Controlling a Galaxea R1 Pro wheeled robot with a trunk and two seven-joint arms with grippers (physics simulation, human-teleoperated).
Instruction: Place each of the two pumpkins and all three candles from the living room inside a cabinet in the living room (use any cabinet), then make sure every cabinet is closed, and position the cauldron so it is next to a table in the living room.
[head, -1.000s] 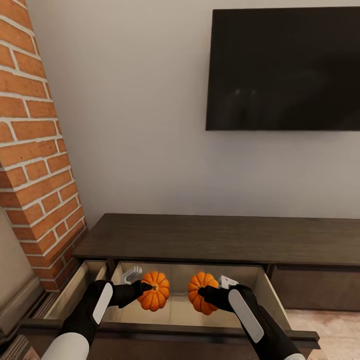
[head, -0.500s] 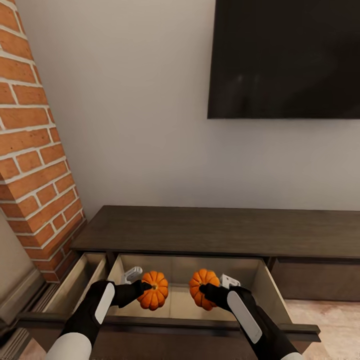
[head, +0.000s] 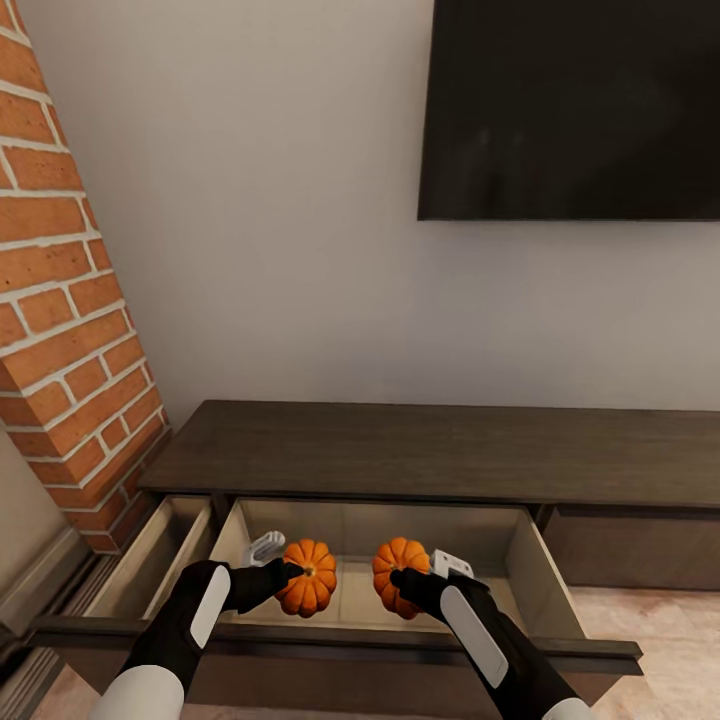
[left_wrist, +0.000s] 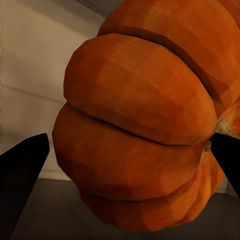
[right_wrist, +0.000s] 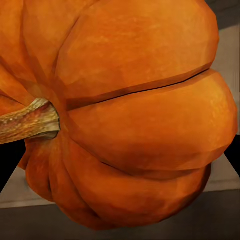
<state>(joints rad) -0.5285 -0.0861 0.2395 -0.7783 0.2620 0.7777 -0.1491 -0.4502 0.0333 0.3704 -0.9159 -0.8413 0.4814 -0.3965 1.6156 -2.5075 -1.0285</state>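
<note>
Head view: each pincer, left and right, pinches a pumpkin over the open drawer at 6 o'clock, probably ready to drop in.

**Both arms forward, each gripper closed on a pumpkin**

The left arm rises from the lower left of the head view, black wrist angled inward; the left gripper clamps a pumpkin — dark fingertips flank it. The right arm comes up from the lower right, mirrored; the right gripper grips the other pumpkin.
</note>
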